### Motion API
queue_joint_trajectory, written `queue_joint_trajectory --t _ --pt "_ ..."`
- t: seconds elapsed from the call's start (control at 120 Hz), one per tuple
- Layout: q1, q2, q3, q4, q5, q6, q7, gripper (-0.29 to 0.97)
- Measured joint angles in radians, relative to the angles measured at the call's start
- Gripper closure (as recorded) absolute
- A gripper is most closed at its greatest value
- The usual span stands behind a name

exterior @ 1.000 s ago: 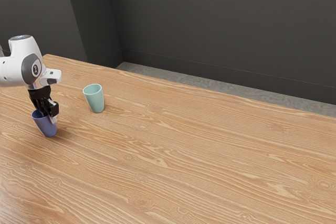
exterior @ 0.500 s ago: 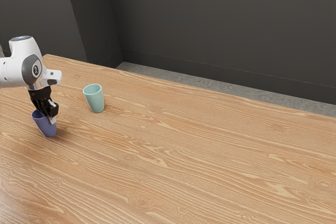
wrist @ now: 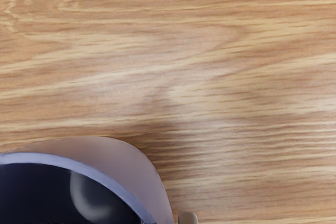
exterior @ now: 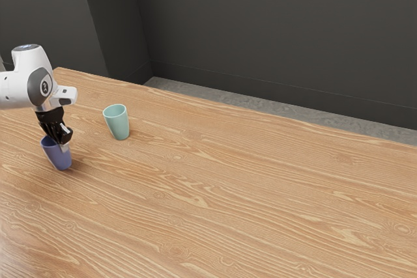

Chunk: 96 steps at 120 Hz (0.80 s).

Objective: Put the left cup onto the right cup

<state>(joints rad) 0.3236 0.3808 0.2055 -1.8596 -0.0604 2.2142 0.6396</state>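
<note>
The wide wooden surface (exterior: pixel 247 187) with bold grain carries two cups, both toward its far corner at the exterior view's left. The white robot arm (exterior: pixel 26 86) enters over that corner and points its black hand downward.

The teal plastic cup (exterior: pixel 116 122) stands upright and open-mouthed a little inside the far edge, untouched. The purple plastic cup (exterior: pixel 57 155) sits apart from it, farther from the far edge and closer to the edge at the exterior view's left. It leans slightly off vertical, and we cannot tell whether its base touches the surface.

We record the jaws as clamped on the purple plastic cup at its rim, holding the wall from two sides. In the wrist view its pale rim and dark interior (wrist: pixel 79 187) lie directly beneath the hand.
</note>
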Motion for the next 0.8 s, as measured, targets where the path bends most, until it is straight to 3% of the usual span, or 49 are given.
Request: queue_joint_trajectory --t 0.8 --pt "-0.047 -0.123 0.009 -0.031 0.010 -0.007 -0.004 0.79"
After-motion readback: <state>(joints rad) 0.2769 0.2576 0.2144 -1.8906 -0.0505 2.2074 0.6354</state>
